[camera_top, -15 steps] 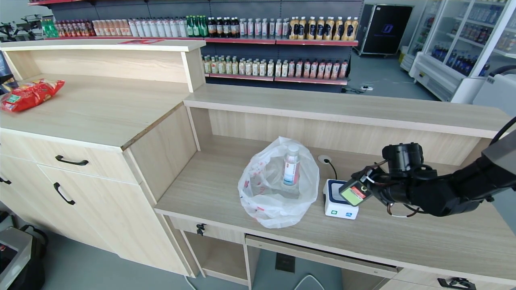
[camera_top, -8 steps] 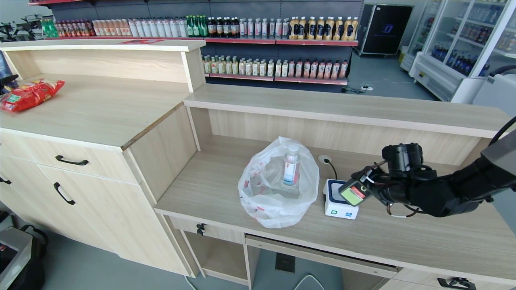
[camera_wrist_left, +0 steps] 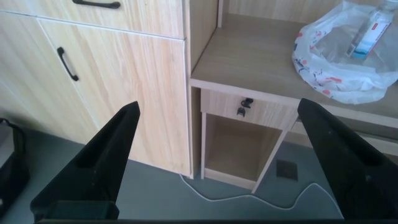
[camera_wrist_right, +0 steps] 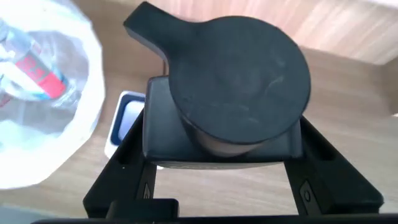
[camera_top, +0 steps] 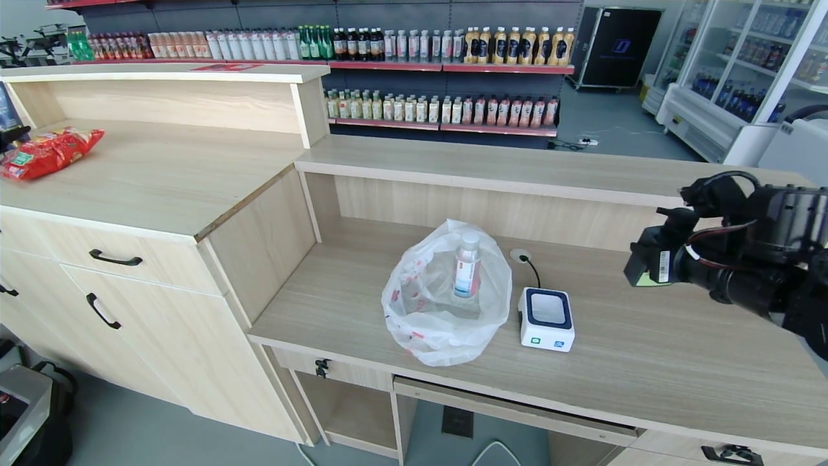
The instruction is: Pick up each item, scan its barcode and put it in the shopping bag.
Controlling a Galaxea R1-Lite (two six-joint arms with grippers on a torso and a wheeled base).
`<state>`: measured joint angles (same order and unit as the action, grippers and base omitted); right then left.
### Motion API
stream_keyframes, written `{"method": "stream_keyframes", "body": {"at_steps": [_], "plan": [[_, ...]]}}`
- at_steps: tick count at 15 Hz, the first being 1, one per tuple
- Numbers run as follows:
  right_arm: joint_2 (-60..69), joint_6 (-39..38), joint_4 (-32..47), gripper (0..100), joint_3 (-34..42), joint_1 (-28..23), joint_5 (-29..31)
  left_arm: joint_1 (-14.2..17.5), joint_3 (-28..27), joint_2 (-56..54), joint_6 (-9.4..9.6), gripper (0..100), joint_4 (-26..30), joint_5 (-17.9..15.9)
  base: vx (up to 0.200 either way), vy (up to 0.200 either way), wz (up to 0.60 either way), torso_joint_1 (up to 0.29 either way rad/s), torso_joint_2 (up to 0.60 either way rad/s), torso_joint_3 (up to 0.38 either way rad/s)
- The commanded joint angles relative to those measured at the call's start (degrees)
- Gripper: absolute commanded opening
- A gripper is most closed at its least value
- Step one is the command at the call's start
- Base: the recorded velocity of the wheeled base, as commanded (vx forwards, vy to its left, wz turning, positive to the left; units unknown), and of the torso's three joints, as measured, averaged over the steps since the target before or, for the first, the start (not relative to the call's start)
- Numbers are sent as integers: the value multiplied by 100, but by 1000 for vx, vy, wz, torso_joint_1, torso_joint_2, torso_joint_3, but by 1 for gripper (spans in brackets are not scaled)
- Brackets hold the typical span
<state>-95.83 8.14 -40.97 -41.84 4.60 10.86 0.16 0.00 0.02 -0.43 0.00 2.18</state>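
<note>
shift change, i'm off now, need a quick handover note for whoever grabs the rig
Left gripper: open, empty, raised in front of the cabinet.
Right gripper: shut on a small black-lidded container, raised to the right of the scanner.
Done: one bottle stands in the shopping bag beside the scanner.
Left: bag the container, scanning it first if unsure it registered. Then fetch the red snack pack from the upper counter on the left, scan it and bag it.
</note>
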Motion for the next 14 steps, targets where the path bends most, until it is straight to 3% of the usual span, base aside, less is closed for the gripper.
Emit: {"method": "stream_keyframes", "body": {"at_steps": [1, 7, 10, 14], "plan": [[460, 91, -157, 0, 229, -152, 320, 2, 0, -2, -1, 100, 0, 2, 0, 0, 0, 0, 0, 0], [539, 109, -280, 0, 246, 120, 417, 2, 0, -2, -1, 100, 0, 2, 0, 0, 600, 4, 6, 1], [539, 126, -324, 0, 281, 120, 382, 2, 0, -2, -1, 100, 0, 10, 0, 0, 0, -19, 30, 25], [-138, 65, -350, 0, 361, 358, 232, 2, 0, -2, -1, 100, 0, 2, 0, 0, 0, -143, 333, 183]]}}
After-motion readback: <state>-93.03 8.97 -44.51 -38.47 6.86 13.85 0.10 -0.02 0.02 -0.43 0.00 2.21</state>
